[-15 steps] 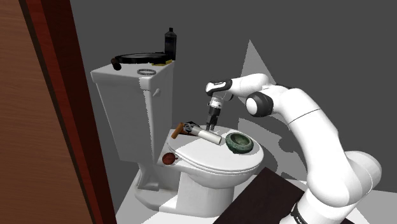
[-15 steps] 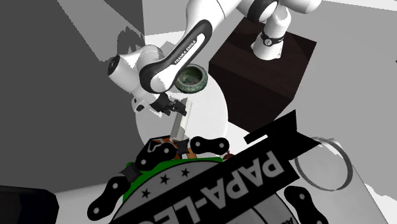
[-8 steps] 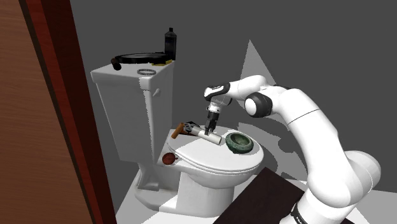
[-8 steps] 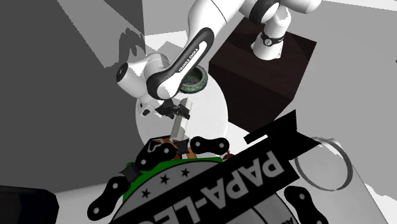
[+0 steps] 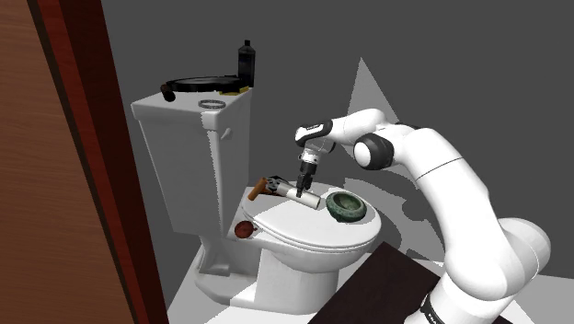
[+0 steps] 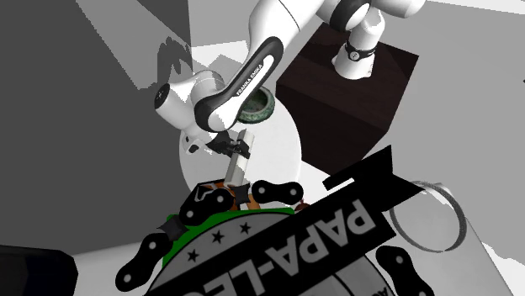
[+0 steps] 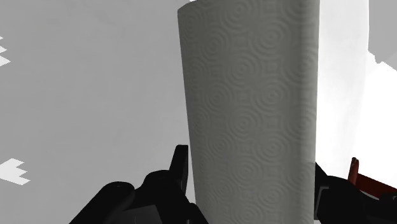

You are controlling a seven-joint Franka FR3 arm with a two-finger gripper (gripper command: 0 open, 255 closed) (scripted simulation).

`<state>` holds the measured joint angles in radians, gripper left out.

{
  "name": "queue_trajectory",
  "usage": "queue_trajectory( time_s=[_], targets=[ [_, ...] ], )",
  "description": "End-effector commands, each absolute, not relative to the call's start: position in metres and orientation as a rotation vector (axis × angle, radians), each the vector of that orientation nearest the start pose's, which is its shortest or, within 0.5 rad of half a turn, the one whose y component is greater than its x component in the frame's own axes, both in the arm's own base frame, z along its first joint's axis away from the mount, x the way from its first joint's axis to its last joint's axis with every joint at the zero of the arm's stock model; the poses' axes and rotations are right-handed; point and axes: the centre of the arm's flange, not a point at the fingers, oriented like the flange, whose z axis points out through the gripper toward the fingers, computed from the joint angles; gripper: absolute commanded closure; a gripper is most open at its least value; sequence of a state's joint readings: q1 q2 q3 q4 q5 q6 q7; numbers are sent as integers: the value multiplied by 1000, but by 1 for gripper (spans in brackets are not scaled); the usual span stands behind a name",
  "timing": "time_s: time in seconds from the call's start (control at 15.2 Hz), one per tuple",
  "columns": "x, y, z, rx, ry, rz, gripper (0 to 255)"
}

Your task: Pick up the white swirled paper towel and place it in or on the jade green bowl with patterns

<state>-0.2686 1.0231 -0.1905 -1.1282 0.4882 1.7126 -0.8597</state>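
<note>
A white paper towel roll (image 5: 297,195) with an embossed swirl pattern lies on its side on the closed toilet lid (image 5: 313,230). My gripper (image 5: 302,187) comes down on it from above and is shut on the roll. In the wrist view the roll (image 7: 251,108) stands between the two black fingers (image 7: 181,162), which clasp its sides. The second exterior view shows the gripper (image 6: 231,148) across the roll (image 6: 238,166). The dark green patterned bowl (image 5: 346,204) rests on the same lid just beside the roll, toward the arm's stand, with nothing in it (image 6: 255,105).
A brown-handled tool (image 5: 258,189) lies at the roll's far end and a small brown round thing (image 5: 243,229) sits at the lid's edge. The tank (image 5: 193,138) carries a black bottle (image 5: 246,63) and a dark ring. A wooden door (image 5: 46,184) stands at the shoulder view's left.
The gripper came down over the roll, then its fingers closed on it. The roll and the bowl have not moved.
</note>
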Motion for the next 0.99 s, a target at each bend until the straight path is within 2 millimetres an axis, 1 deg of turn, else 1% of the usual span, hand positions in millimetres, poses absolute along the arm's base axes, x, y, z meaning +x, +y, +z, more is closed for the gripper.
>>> queue_trajectory(
  time_s=[0.0,0.53,0.92],
  targets=[
    [678,-245,161,-2629,-373,213,255],
    [678,-245,161,-2629,-373,212,255],
    [678,-245,193,-2629,-373,213,255]
  ],
)
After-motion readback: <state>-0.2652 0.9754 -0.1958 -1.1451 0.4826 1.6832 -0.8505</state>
